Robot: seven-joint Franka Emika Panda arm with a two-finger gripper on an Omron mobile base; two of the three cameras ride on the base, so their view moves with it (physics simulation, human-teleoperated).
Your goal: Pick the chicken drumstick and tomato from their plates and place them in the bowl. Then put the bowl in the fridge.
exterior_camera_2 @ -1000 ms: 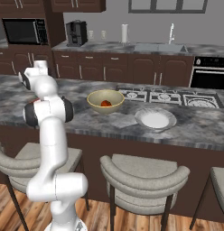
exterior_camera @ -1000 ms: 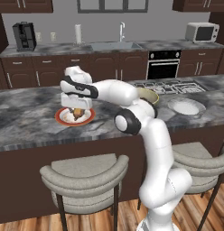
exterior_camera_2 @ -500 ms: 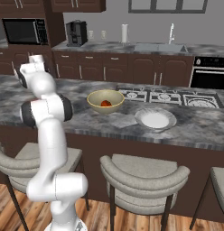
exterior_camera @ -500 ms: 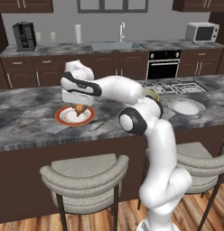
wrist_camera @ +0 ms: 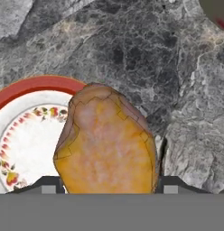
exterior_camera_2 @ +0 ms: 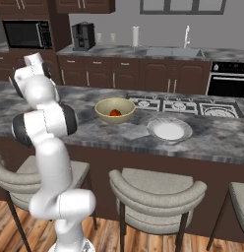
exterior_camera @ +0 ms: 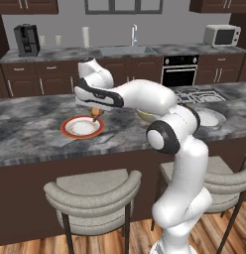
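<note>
My gripper [exterior_camera: 96, 116] is shut on the chicken drumstick [exterior_camera: 97, 112], a golden-brown lump held just above the right edge of the red-rimmed plate [exterior_camera: 70, 130]. In the hand view the drumstick [wrist_camera: 107, 144] sits between the two fingertips [wrist_camera: 47, 185], with the bare floral plate [wrist_camera: 28, 135] below and to the left. The tan bowl [exterior_camera_2: 114, 105] stands on the island with the red tomato [exterior_camera_2: 114, 112] inside it. In the left base view my arm hides most of the bowl [exterior_camera: 144, 116]. The fridge is out of view.
A white-grey plate [exterior_camera_2: 169, 129] lies bare to the right of the bowl, near the cooktop [exterior_camera_2: 163, 104]. Stools [exterior_camera: 92, 191] stand along the island's front edge. The back counter holds a sink [exterior_camera: 125, 50], a coffee maker [exterior_camera: 26, 39] and a microwave [exterior_camera: 221, 35].
The gripper has lifted the drumstick off the red-rimmed plate and carried it slightly right. The plate now lies bare.
</note>
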